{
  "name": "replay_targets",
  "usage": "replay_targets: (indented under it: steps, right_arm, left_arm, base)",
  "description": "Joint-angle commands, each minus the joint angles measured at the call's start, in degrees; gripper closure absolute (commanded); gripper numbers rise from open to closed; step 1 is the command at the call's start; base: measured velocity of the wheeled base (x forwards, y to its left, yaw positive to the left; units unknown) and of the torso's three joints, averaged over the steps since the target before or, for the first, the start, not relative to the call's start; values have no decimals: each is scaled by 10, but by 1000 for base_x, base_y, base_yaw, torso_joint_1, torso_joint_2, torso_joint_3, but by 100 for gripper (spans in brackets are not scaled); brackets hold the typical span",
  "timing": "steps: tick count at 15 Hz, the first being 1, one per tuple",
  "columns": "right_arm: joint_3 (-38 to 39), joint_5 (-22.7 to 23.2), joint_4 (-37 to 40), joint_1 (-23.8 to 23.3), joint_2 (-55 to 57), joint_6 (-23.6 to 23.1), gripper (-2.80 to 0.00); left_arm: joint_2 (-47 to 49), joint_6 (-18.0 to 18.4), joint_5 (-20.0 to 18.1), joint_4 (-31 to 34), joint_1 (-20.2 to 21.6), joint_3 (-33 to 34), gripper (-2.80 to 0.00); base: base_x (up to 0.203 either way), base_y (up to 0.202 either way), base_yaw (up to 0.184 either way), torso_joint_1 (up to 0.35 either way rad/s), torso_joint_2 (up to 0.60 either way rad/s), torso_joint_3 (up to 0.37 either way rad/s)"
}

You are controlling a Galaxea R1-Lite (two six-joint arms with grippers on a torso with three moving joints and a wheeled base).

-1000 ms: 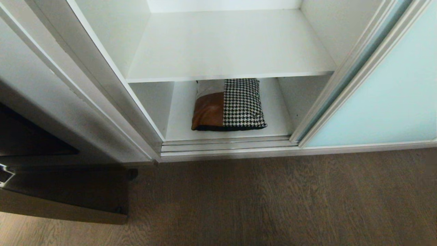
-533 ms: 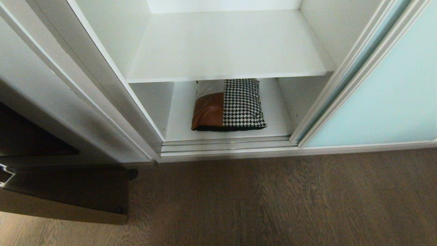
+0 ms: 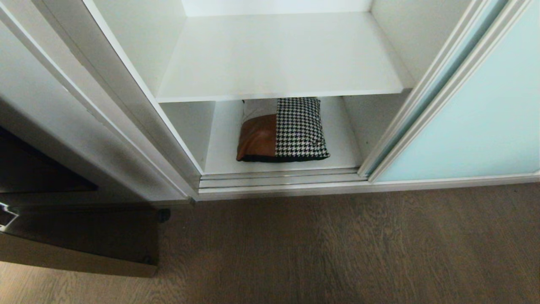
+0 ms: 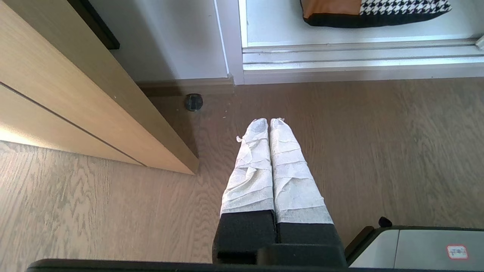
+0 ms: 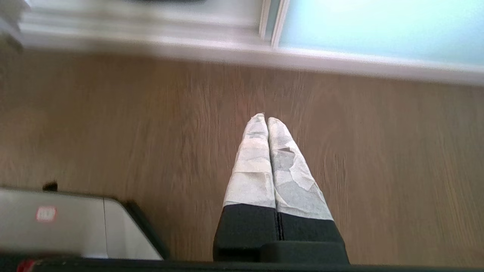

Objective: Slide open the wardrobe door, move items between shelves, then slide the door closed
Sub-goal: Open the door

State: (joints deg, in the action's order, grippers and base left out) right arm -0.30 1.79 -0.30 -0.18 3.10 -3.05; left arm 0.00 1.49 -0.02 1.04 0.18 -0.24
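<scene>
The sliding wardrobe door [image 3: 476, 122], frosted pale aqua glass, stands slid to the right, leaving the compartment open. A houndstooth cushion [image 3: 282, 130] with a tan-orange patch lies on the bottom shelf [image 3: 341, 147]; its front edge also shows in the left wrist view [image 4: 374, 11]. The upper shelf [image 3: 278, 55] is bare. Neither arm shows in the head view. My left gripper [image 4: 269, 120] hangs shut above the wooden floor, well short of the door track. My right gripper [image 5: 266, 118] is shut too, over the floor in front of the door [image 5: 378, 26].
The sliding track [image 3: 278, 179] runs along the wardrobe's base. A white side panel [image 3: 84, 109] and a wooden cabinet [image 4: 75, 98] stand on the left, with a small black doorstop [image 4: 194, 102] on the floor. The robot's base corners [image 4: 416, 245] [image 5: 75, 226] sit below the grippers.
The head view is unchanged: door, cushion and shelves stand as before. Neither arm shows in it.
</scene>
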Motion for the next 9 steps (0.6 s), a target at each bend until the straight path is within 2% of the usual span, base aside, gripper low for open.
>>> replay_targets:
  steps: [1, 2, 9]
  right_arm:
    - [3, -1, 1, 1, -31, 12, 0]
    - [3, -6, 1, 1, -31, 24, 0]
    - [4, -9, 1, 1, -31, 25, 0]
  left_arm:
    - [1, 0, 0, 0, 0, 0, 0]
    - [1, 0, 0, 0, 0, 0, 0]
    - [1, 0, 0, 0, 0, 0, 0]
  base:
    - [0, 0, 0, 0, 0, 0]
    - [0, 0, 0, 0, 0, 0]
    - [0, 0, 0, 0, 0, 0]
